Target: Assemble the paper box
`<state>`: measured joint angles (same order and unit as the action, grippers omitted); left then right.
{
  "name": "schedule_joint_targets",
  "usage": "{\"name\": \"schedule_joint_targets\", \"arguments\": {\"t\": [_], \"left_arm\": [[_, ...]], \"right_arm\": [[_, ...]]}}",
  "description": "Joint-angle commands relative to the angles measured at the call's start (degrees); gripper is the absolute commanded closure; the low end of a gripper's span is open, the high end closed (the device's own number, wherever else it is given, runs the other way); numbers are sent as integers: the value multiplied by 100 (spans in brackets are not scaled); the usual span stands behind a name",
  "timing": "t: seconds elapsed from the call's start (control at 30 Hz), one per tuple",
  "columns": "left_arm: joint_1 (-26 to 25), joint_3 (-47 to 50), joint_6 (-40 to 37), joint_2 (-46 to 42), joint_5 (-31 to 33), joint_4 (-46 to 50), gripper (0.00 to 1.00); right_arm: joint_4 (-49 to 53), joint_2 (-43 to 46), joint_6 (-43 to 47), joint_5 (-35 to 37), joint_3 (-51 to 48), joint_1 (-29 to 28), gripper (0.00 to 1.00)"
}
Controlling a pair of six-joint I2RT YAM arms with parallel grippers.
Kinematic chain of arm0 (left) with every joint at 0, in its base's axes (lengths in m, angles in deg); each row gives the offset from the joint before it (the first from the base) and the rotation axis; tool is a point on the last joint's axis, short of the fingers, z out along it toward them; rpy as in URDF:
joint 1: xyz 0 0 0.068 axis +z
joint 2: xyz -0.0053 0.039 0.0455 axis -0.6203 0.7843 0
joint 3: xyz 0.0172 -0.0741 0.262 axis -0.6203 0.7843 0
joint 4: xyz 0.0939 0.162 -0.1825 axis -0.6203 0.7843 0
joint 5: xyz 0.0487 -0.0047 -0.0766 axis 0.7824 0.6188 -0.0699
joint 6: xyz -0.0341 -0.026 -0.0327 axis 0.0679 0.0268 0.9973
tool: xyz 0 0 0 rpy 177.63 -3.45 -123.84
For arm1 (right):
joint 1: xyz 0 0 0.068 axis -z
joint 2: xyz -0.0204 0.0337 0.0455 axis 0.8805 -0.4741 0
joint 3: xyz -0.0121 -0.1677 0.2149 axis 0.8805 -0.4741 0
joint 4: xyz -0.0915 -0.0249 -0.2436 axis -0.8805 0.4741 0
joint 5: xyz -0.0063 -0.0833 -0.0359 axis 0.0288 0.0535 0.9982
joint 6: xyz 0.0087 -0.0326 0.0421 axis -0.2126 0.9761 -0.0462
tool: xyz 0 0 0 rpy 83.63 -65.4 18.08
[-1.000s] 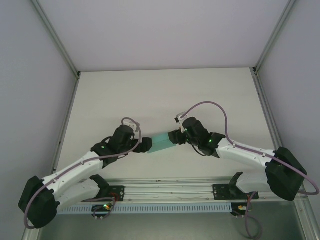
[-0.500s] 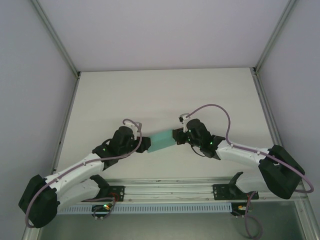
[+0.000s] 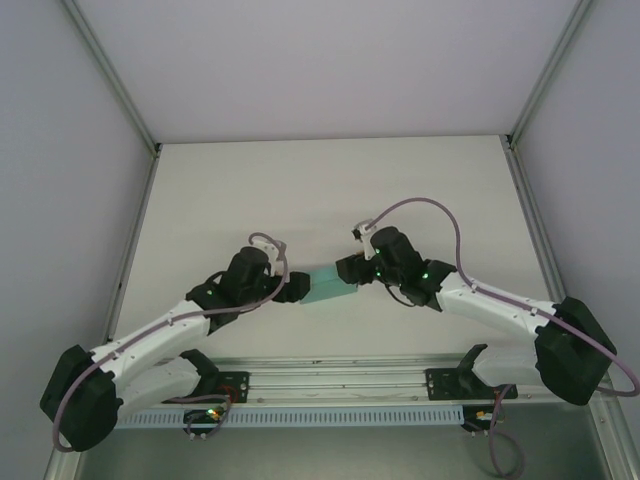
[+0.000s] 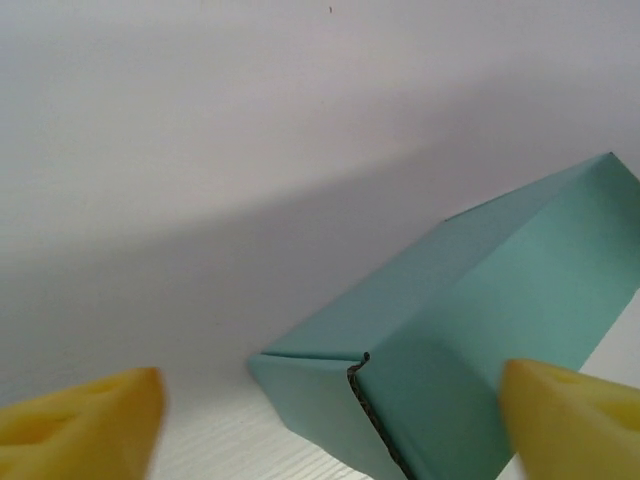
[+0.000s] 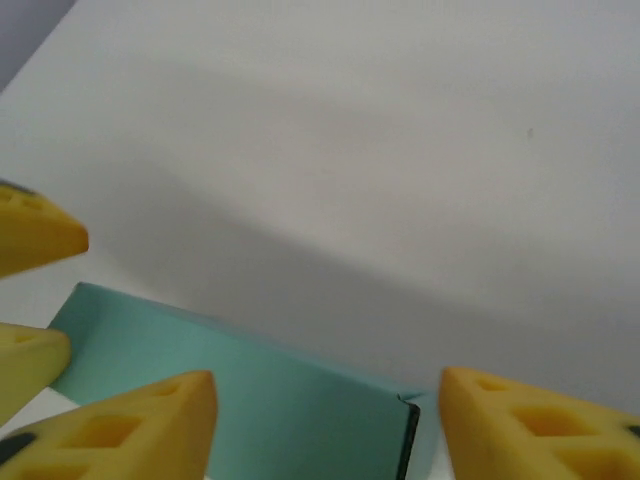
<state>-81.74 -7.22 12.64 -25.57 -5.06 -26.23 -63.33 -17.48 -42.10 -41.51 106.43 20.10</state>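
The box (image 3: 328,283) is a long, closed teal carton lying on the white table (image 3: 300,190). It sits at a slant, with the two arms reaching in at its two short ends.

The left gripper (image 3: 298,288) is at the box's left end. In the left wrist view, the left gripper (image 4: 328,372) is wide open. One yellow finger (image 4: 85,420) stands well clear of the box, with bare table between them. The other finger (image 4: 565,420) overlaps the box's long side, and I cannot tell whether it touches. This end of the box points toward the camera, and a dark, ragged seam (image 4: 372,410) runs down it where two panels meet. The gripper has hold of nothing.

The right gripper (image 3: 350,271) is at the box's right end. In the right wrist view, the right gripper (image 5: 328,375) is partly open and straddles that end. One finger (image 5: 130,425) sits in front of the box's top face. The other (image 5: 540,420) is just beside the box's dark end edge, with a thin strip of the box's teal end panel showing between them. The box is not clamped. Two more yellow fingers (image 5: 35,235), the left gripper's, show at the box's far end.
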Motion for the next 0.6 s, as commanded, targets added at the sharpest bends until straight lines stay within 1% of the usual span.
{"name": "schedule_joint_targets", "arguments": {"t": [0.0,0.1,0.13,0.23,0.3,0.33,0.37,0.47,0.5,0.57], "left_arm": [[25,-417,-247,-62,217,333,0],[39,-587,-293,-221,363,556,0],[52,-620,-288,-313,456,672,0],[77,-622,-246,-646,786,1068,0],[119,-568,-151,-919,1029,1376,0],[150,-518,-98,-1086,1146,1537,0],[177,-466,-61,-1244,1220,1675,0],[263,-355,101,-1703,1467,2166,0],[287,-330,154,-1839,1557,2305,0],[348,-274,230,-2079,1676,2505,0]], "right_arm": [[734,-79,1250,-356,505,38,28],[1103,-384,2568,-914,888,41,11],[1262,-521,3052,-1096,1052,39,0],[1731,-1002,3957,-1314,1688,40,0],[2259,-1253,4712,-1774,2077,26,1],[2566,-1338,5280,-2054,2208,-3,0],[2725,-1380,5755,-2176,2276,-51,0],[2764,-1550,6562,-1964,2430,-179,0],[2994,-1672,6774,-1951,2581,-193,0],[3784,-2036,7173,-1912,3012,-190,1]]}}
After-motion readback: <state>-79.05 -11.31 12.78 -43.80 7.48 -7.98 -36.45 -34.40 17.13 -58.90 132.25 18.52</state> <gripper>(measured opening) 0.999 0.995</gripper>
